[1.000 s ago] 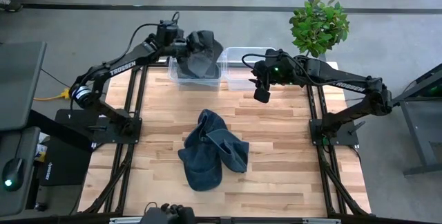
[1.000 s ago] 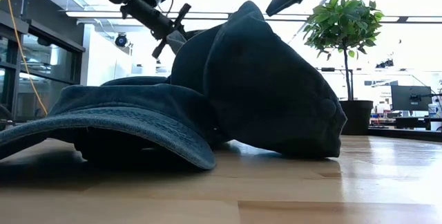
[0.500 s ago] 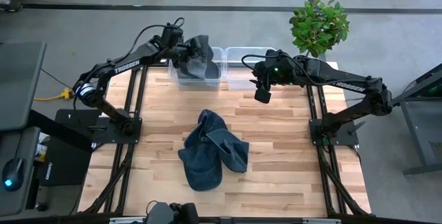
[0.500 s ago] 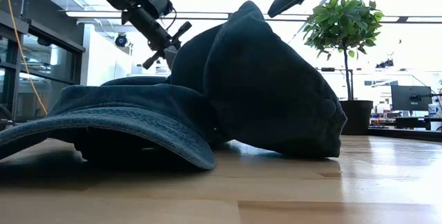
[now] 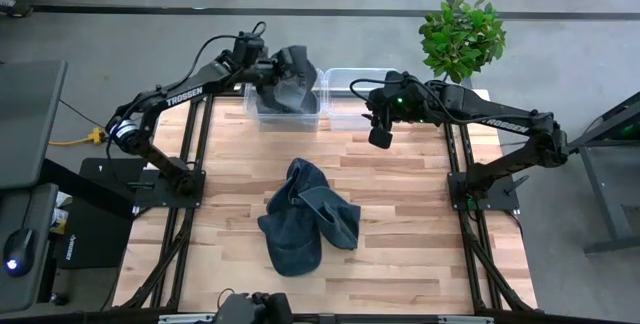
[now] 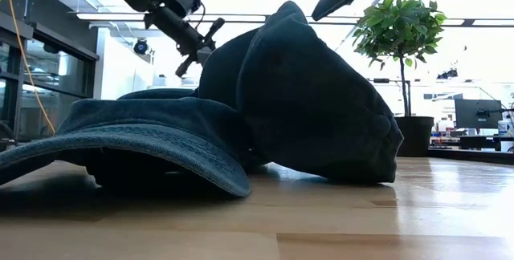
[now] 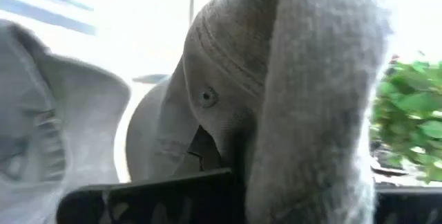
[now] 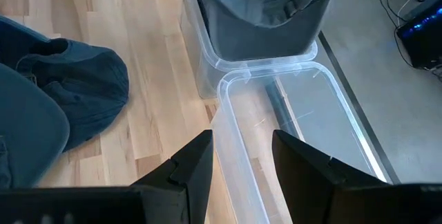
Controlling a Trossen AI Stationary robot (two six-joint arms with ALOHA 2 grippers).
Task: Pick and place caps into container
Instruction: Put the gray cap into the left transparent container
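Grey-blue cap (image 5: 285, 76) hangs from left gripper (image 5: 268, 68) over bin's rim (image 5: 318, 104).

Light fell evenly from above in the high view, leaving only soft, short shadows under the dark caps (image 5: 305, 216) on the table (image 5: 410, 234). The low view was strongly backlit: ceiling lights and windows blew out to white, and the caps stood nearly as silhouettes. The left wrist view was blurred and washed out, the grey cap (image 7: 276, 92) perhaps too close to focus. The right wrist view was sharp and bright.
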